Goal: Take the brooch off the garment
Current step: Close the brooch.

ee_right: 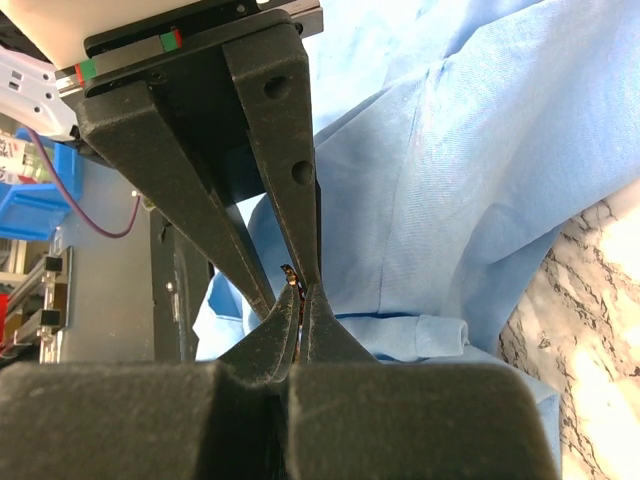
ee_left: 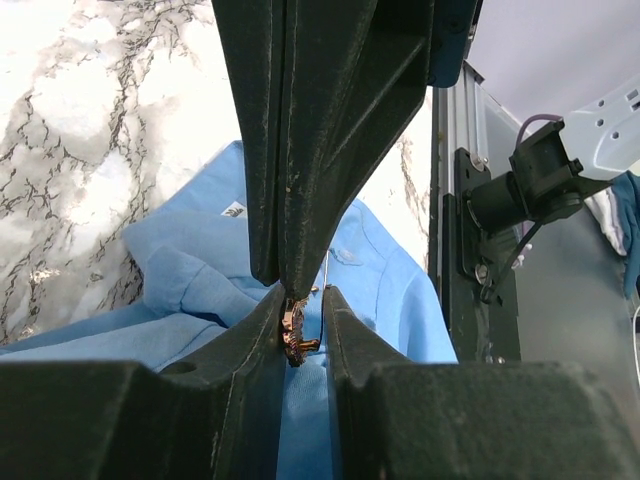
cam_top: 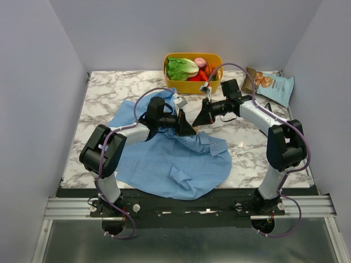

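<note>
The garment is a light-blue shirt crumpled on the marble table; it also shows in the left wrist view and the right wrist view. My left gripper and right gripper meet tip to tip above the shirt's collar. The brooch, a tiny tan ornament, sits between my left gripper's nearly closed fingers, lifted off the cloth. My right gripper is shut on the brooch's edge. The brooch is too small to see from above.
A yellow basket of vegetables stands at the back centre. A pale-blue snack bag lies at the back right. Bare marble table lies left of the shirt. The left arm's cable arches over the shirt.
</note>
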Controlling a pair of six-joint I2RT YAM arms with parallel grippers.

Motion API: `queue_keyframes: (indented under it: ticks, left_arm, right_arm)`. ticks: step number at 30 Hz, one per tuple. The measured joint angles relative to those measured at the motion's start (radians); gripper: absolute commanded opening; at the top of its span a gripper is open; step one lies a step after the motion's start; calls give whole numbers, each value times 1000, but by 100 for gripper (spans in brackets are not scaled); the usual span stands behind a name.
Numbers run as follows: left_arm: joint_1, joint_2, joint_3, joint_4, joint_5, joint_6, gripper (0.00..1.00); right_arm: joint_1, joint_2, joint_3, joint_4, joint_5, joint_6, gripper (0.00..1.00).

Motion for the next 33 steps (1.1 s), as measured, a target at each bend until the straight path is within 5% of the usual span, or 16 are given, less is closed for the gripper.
queue_keyframes:
  ticks: [33]
  left_arm:
    - [6, 6, -14, 61, 6, -93, 29]
  right_arm:
    - [1, 0, 0, 9, -3, 0, 1]
